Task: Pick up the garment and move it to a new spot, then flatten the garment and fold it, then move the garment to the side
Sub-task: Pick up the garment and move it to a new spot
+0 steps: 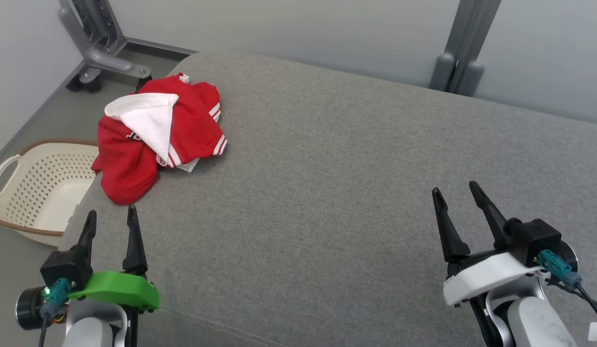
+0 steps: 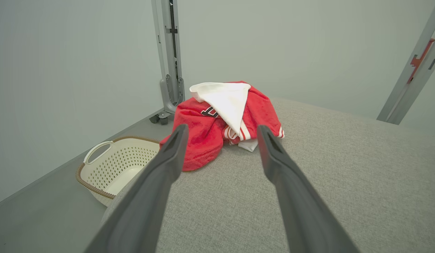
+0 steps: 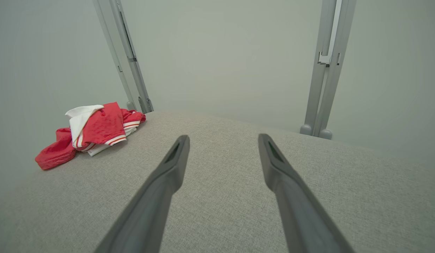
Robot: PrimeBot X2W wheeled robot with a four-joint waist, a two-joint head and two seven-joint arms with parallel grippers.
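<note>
A crumpled red garment [image 1: 134,149] with a white inner flap and white-striped cuffs lies bunched at the far left edge of the grey padded surface [image 1: 337,183]. It also appears in the left wrist view as the garment [image 2: 203,130] just ahead of the fingers, and far left in the right wrist view as the garment [image 3: 98,130]. My left gripper [image 1: 110,217] hovers open at the lower left, a short way in front of the garment, nothing between its fingers. My right gripper [image 1: 457,193] stands open at the lower right, far from the cloth.
A cream perforated laundry basket [image 1: 38,188] with a brown rim sits on the floor left of the surface, close below the garment's edge. Grey metal stand legs [image 1: 100,53] rise at the back left and another post [image 1: 462,53] at the back right.
</note>
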